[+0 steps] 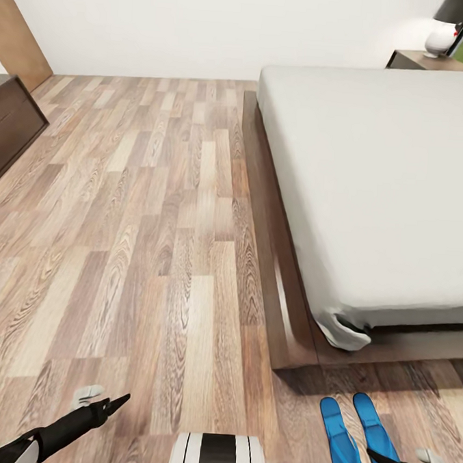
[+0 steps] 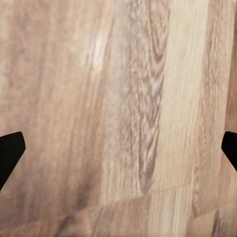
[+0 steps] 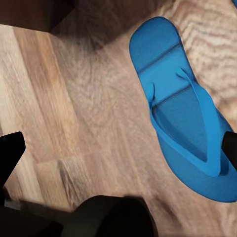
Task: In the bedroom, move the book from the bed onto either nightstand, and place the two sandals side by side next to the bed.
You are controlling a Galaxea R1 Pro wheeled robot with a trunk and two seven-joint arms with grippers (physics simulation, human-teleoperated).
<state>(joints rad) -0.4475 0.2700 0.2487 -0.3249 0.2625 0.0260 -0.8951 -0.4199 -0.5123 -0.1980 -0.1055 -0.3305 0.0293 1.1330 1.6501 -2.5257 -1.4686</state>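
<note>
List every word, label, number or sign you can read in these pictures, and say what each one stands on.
None: no readable text in these pictures.
The two sandals are plain blue, with no brand mark showing.
The bed, the nightstand, the lamp and the floor bear no lettering.

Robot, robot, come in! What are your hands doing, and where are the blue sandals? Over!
Left gripper open, empty, over bare floor. Right gripper open, above the two sandals. Sandals side by side on the floor at the bed's foot. Nothing in the way.
</note>
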